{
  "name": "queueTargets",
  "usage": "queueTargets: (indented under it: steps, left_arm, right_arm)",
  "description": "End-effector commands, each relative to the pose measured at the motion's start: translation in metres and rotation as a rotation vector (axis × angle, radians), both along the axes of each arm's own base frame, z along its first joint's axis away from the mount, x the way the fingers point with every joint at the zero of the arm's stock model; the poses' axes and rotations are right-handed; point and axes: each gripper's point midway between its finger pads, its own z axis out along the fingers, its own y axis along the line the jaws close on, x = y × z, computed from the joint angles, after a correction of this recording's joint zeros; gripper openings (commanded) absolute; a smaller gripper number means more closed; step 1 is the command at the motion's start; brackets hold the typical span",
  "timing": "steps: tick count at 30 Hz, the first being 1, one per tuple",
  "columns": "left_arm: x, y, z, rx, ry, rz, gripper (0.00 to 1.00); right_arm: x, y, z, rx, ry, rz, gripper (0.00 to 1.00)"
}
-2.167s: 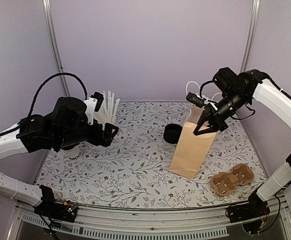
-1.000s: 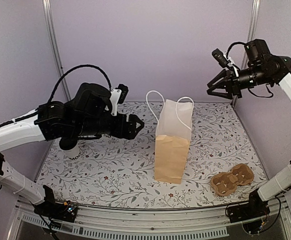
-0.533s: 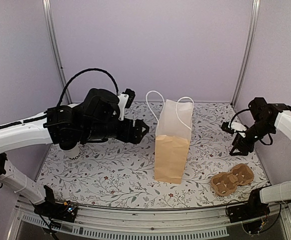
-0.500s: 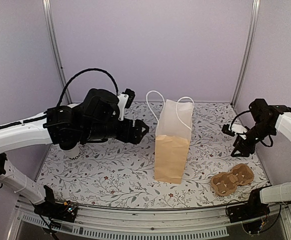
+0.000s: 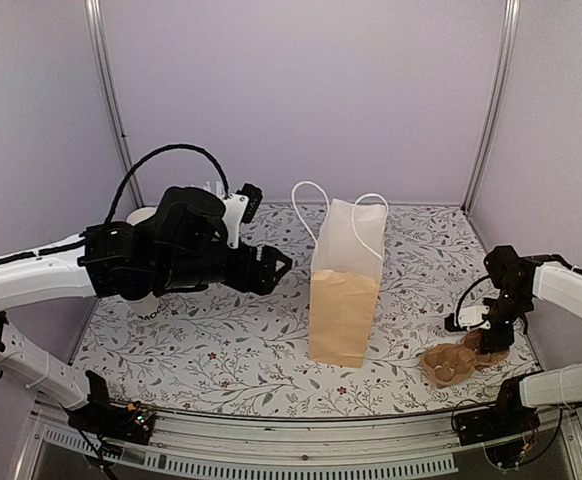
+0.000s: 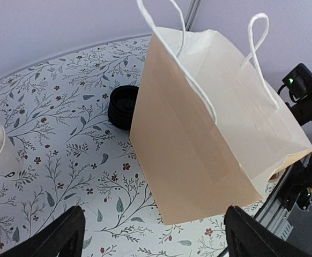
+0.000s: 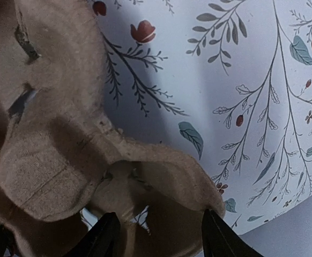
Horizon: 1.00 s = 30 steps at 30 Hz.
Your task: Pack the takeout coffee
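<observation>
Takeout coffee (image 5: 145, 304) upright, top behind left arm (image 5: 41, 276)

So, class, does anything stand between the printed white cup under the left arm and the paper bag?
Nothing visible does: only patterned table lies between the printed cup, beneath the left arm, and the paper bag. The black lids sit at the bag's far side.

A paper bag (image 6: 209, 144) stands mid-frame on the floral counter (image 6: 54, 160), black lids (image 6: 123, 106) at its left, the left end effector (image 6: 153, 231) spread wide below.
</observation>
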Motion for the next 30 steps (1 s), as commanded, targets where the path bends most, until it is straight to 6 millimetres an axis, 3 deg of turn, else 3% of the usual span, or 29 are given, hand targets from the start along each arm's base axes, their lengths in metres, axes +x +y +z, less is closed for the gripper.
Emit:
queueTargets:
  steps: [1,7,14,20,24,27,30]
  left_arm:
    - [-0.004,0.002,0.01,-0.038,-0.015,-0.003,0.92]
    - [-0.005,0.0,0.008,-0.03,-0.011,-0.01,0.93]
    - [-0.006,0.001,0.006,-0.028,-0.005,-0.01,0.92]
    - [-0.005,0.004,0.0,-0.016,-0.006,-0.004,0.92]
    - [-0.006,0.002,-0.002,-0.008,-0.002,-0.011,0.93]
    - [-0.006,0.003,-0.003,-0.002,0.001,-0.011,0.93]
    - [-0.008,0.007,-0.005,0.002,0.007,-0.007,0.93]
  right_arm:
    - [0.037,-0.004,-0.003,-0.03,-0.118,0.013,0.55]
    - [0.064,0.007,-0.008,0.041,-0.125,-0.118,0.51]
    - [0.097,0.008,0.003,0.091,-0.175,-0.244,0.48]
    - [0.161,-0.007,0.02,0.125,-0.326,-0.402,0.5]
    - [0.188,-0.004,0.025,0.175,-0.349,-0.496,0.51]
    - [0.194,0.002,0.03,0.223,-0.344,-0.547,0.52]
    - [0.186,0.0,0.034,0.217,-0.334,-0.58,0.53]
